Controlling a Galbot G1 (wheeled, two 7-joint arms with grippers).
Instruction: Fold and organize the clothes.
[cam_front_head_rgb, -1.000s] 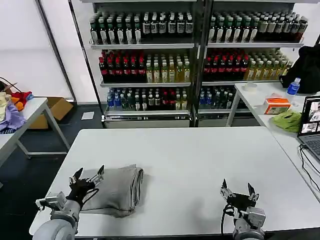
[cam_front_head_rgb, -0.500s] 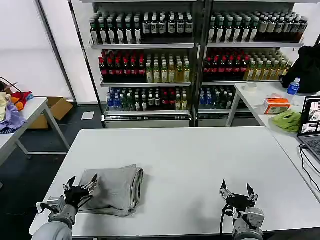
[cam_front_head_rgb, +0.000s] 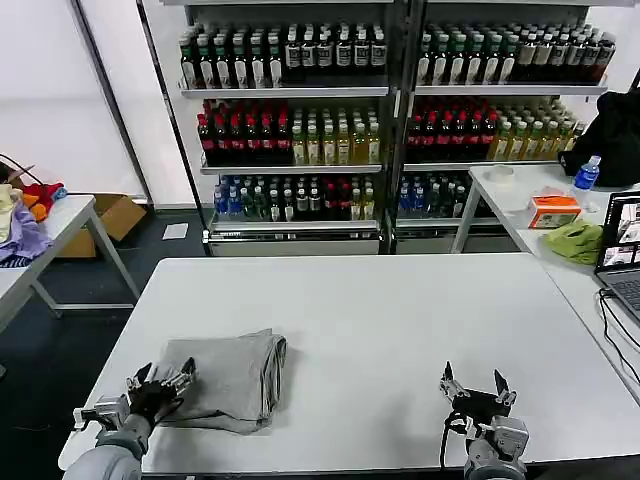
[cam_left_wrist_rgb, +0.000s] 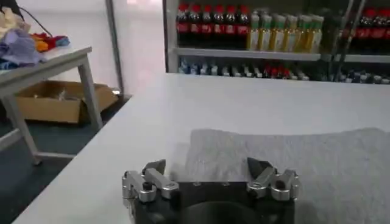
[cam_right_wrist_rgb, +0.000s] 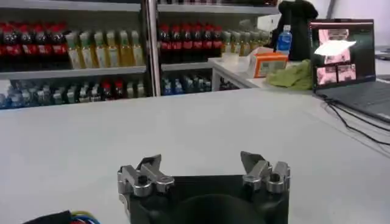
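Left claw (cam_front_head_rgb: 160, 384) sits spread and empty by the folded light grey shirt (cam_front_head_rgb: 228, 377) on the white bench (cam_front_head_rgb: 400, 320), right claw (cam_front_head_rgb: 478, 389) gapes idle, and any sideways nudge could spill those folds.

We are in a shop-like test room: behind the white desk (cam_front_head_rgb: 400, 300) stand shelves (cam_front_head_rgb: 390, 120) packed with rows of drink bottles (cam_front_head_rgb: 290, 140), and beside it a side desk (cam_front_head_rgb: 540, 200) carries a laptop (cam_front_head_rgb: 622, 250).

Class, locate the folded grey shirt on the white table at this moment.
In the head view, the folded grey shirt lies near the white table's front-left corner, just beside the open left gripper.
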